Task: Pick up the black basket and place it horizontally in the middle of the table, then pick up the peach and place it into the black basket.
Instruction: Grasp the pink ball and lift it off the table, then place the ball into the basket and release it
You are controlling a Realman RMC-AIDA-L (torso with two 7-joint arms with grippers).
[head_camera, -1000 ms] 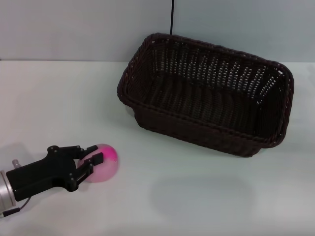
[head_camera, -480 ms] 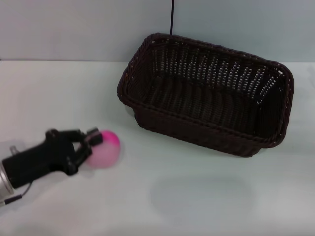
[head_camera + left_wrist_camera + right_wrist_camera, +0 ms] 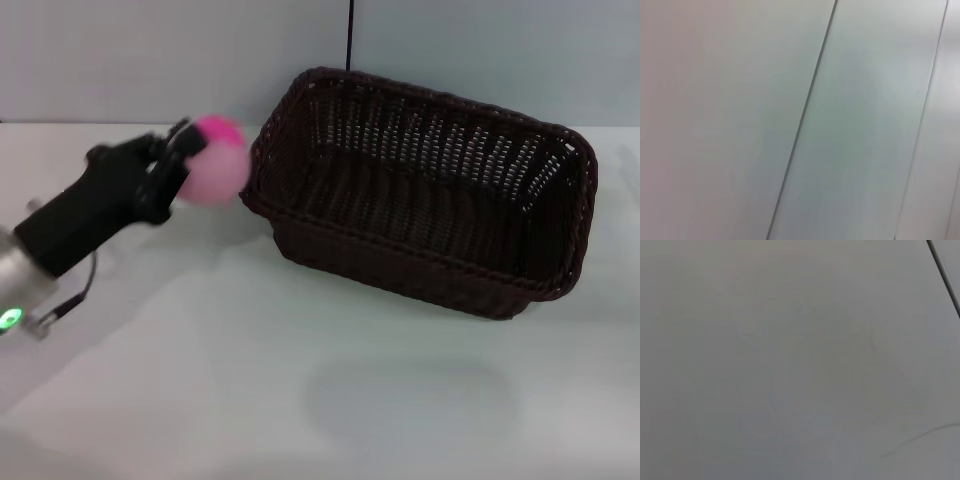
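The black basket [image 3: 430, 190] lies lengthwise, slightly skewed, on the white table [image 3: 330, 400] at the middle right in the head view. My left gripper [image 3: 190, 160] is shut on the peach [image 3: 217, 160], a pale pink ball with a magenta patch, and holds it in the air just left of the basket's left rim. The peach is outside the basket. My right gripper is out of view. The left wrist view shows only wall panels and the right wrist view only a plain grey surface.
A pale wall [image 3: 150, 60] with a dark vertical seam [image 3: 350, 35] stands behind the table. The basket's rim rises well above the tabletop.
My left gripper has lifted the peach off the table at the front left and carried it up and back, close to the basket's left rim. The basket has not moved.
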